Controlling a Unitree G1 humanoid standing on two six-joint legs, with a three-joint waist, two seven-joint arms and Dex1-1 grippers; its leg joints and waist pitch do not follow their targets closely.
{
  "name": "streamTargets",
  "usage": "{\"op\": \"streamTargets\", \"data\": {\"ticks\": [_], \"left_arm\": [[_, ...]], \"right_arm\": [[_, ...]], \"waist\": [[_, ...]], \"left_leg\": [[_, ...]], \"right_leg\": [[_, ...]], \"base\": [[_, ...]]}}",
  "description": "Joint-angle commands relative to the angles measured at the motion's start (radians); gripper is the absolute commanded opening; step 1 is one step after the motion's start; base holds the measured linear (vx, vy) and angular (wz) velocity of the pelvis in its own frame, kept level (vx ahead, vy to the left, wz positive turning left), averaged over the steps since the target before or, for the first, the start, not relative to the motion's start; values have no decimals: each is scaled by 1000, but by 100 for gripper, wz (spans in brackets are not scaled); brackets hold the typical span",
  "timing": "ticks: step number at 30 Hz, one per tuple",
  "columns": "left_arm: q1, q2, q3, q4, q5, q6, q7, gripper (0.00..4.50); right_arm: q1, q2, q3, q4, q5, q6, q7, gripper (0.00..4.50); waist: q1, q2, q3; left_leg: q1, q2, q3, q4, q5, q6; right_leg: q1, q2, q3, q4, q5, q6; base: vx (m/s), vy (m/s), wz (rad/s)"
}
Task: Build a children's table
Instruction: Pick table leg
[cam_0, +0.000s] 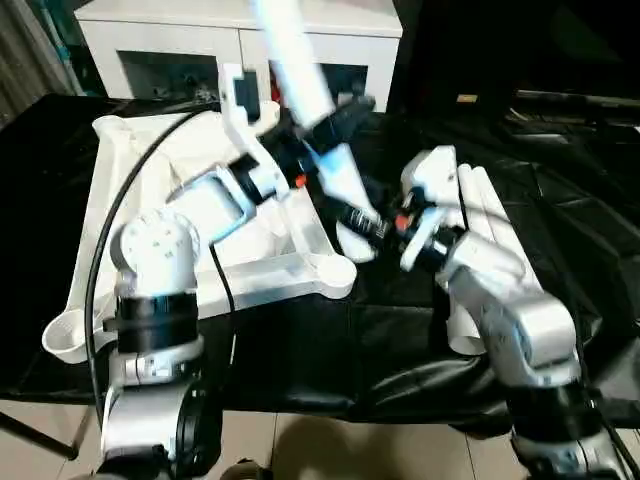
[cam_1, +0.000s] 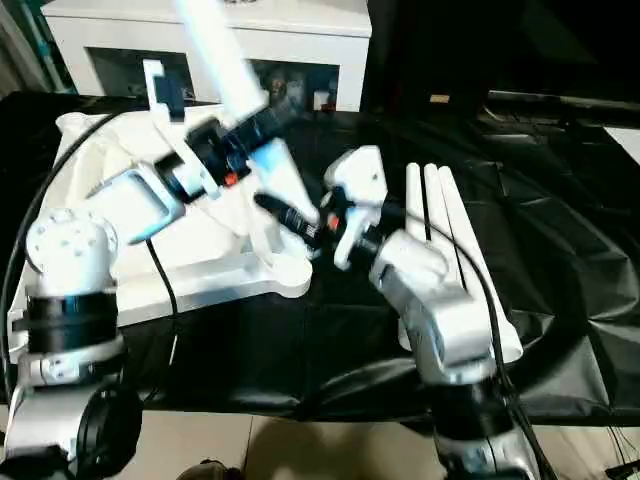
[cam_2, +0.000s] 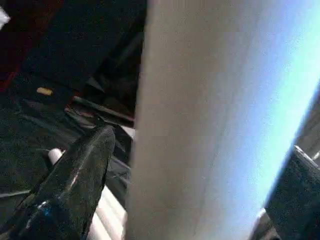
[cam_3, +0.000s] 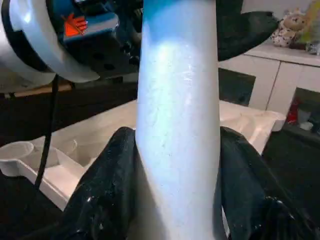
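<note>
The white tabletop (cam_0: 285, 270) lies ribbed side up on the left of the black cloth. One white tapered leg (cam_0: 300, 70) is raised and slants down toward the round corner socket (cam_0: 335, 275) nearest the middle. My right gripper (cam_0: 362, 222) is shut on the leg's lower part, and both its fingers (cam_3: 105, 195) press the tube (cam_3: 180, 125). My left gripper (cam_0: 322, 128) stands open around the thicker upper part. There the leg (cam_2: 210, 125) runs between the jaws, with a dark gap beside one finger (cam_2: 75, 185). The leg's low end shows just past my right gripper.
More white legs (cam_1: 440, 220) lie side by side on the black cloth (cam_0: 300, 350) to the right. A white cabinet with glass doors (cam_0: 240, 40) stands behind the table. A black cable (cam_0: 100, 250) loops over the tabletop from my left arm.
</note>
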Motion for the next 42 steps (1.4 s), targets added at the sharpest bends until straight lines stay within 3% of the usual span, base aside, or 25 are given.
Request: {"op": "streamTargets", "data": {"ticks": [1, 3, 10, 25, 30, 31, 32, 35, 37, 40, 42], "left_arm": [[-14, -3, 12, 8, -10, 14, 34, 416], [-13, 1, 20, 7, -7, 23, 45, 396], [2, 16, -2, -4, 22, 20, 69, 329], [-2, 6, 16, 7, 36, -25, 125, 199], [-1, 11, 6, 0, 17, -5, 114, 190], [-1, 12, 3, -1, 14, -2, 110, 189], [-1, 14, -1, -3, 13, 0, 104, 189], [-1, 26, -18, -6, 9, 10, 70, 188], [-1, 51, -49, -9, 14, 18, 17, 187], [-5, 101, -110, -10, 26, 23, -97, 185], [-17, 157, -163, -11, 17, 30, -247, 185]], "right_arm": [[-5, -4, -7, -26, -9, 2, -13, 188], [-5, -8, -6, -24, -10, 2, -24, 188], [-13, -12, -4, -4, -34, -7, -47, 188], [-26, -17, 5, 16, -55, -14, -62, 188], [-30, -16, 4, 23, -52, -11, -65, 188], [-31, -15, 3, 25, -50, -9, -64, 223], [-31, -13, 0, 23, -43, -3, -63, 258], [-30, -8, -12, 10, 2, 34, -40, 261], [-31, -15, -15, 0, 26, 52, -17, 285], [-40, -31, -29, -15, 82, 102, 29, 307], [-64, -97, -37, -14, 149, 191, 128, 310]], "waist": [[3, 6, -78], [1, 1, -78], [1, -4, -77], [1, -4, -76], [0, -2, -77], [0, -1, -77], [0, -2, -77], [0, -2, -76], [0, 0, -77], [1, 3, -77], [1, 5, -77]], "left_leg": [[25, 41, -22, -66, -165, 5], [25, 42, -22, -66, -166, 4], [25, 42, -21, -67, -165, 5], [25, 42, -20, -66, -166, 5], [25, 42, -20, -66, -161, 7], [25, 42, -20, -66, -163, 6], [25, 42, -20, -66, -163, 5], [26, 42, -21, -67, -174, 6], [27, 42, -21, -68, -171, 5], [29, 44, -21, -68, -166, 6], [30, 43, -22, -69, -168, 5]], "right_leg": [[49, -57, 40, -80, -78, -193], [50, -56, 40, -80, -68, -195], [51, -56, 40, -81, -68, -197], [50, -57, 41, -82, -88, -189], [50, -56, 41, -81, -72, -190], [49, -56, 41, -81, -75, -190], [50, -55, 41, -81, -73, -190], [49, -56, 41, -82, -84, -190], [48, -55, 40, -81, -83, -191], [47, -55, 41, -79, -74, -194], [50, -54, 40, -78, -75, -197]], "base": [[0, 0, 0], [0, 0, 0], [0, 0, 0], [0, 0, 0], [0, 0, 0], [0, 0, 0], [0, 0, 0], [0, 0, 0], [0, 0, 0], [0, 0, 0], [0, 0, 0]]}}
